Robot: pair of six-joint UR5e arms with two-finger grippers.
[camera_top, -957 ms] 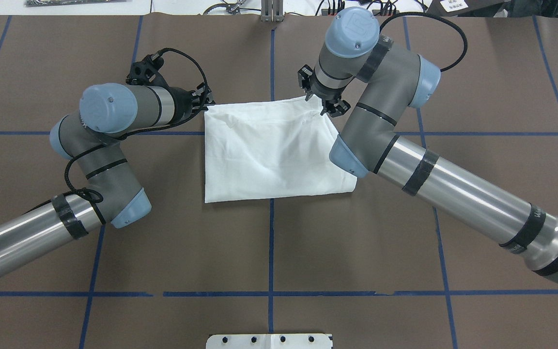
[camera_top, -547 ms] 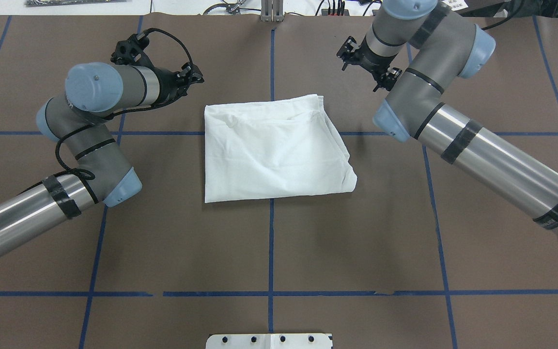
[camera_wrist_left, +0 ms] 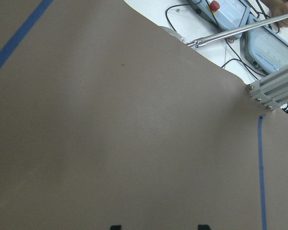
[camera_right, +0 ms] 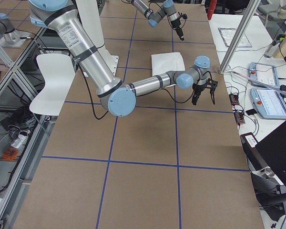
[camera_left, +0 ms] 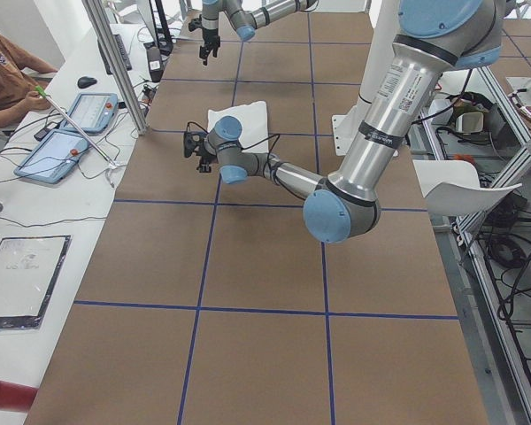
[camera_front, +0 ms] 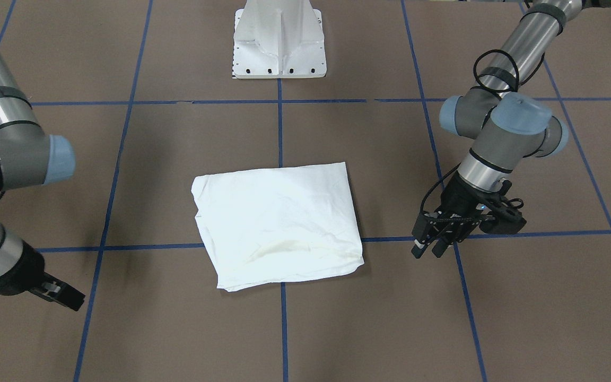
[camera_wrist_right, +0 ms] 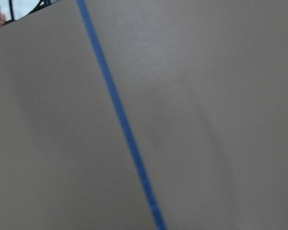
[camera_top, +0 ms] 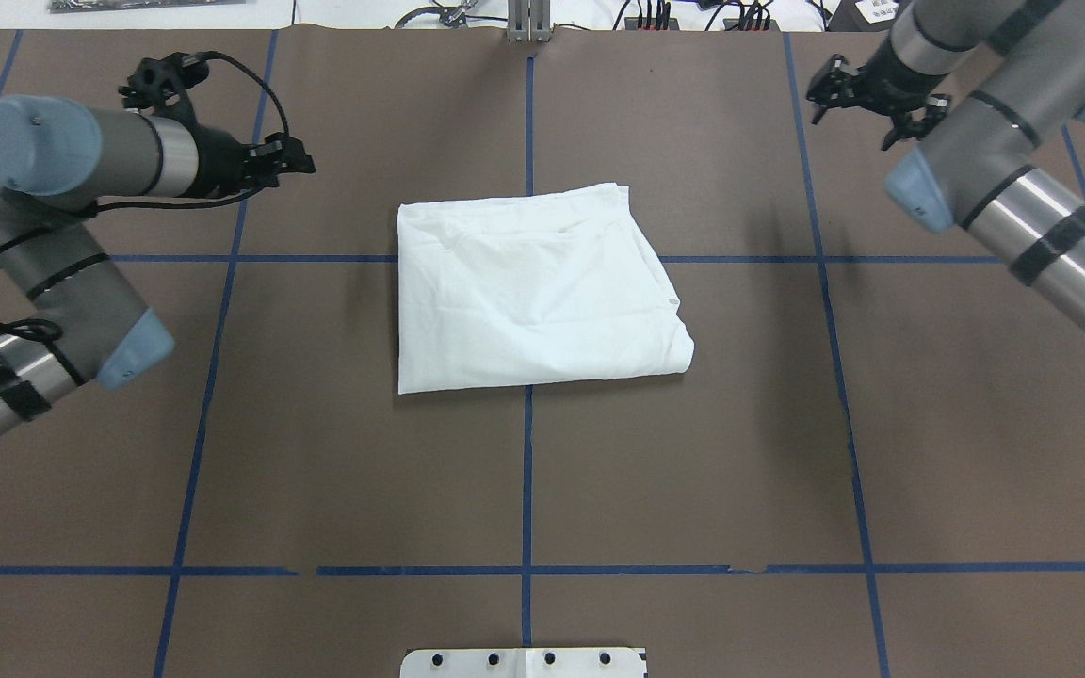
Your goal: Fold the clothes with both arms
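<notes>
Left claw (camera_front: 426, 250) and right claw (camera_right: 204, 99) both hang open and empty, well apart from the folded white shirt (camera_top: 533, 292) lying mid-surface (camera_top: 693, 471). Folding looks essentially finished; any next move would need a fresh grasp to square its slanted edge.

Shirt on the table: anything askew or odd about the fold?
Slightly askew. The shirt is not a clean rectangle. In the overhead view its right edge slants outward toward the lower corner, where layers bunch, and the top surface is wrinkled. The left gripper and right gripper are clear of it. No damage visible.
</notes>
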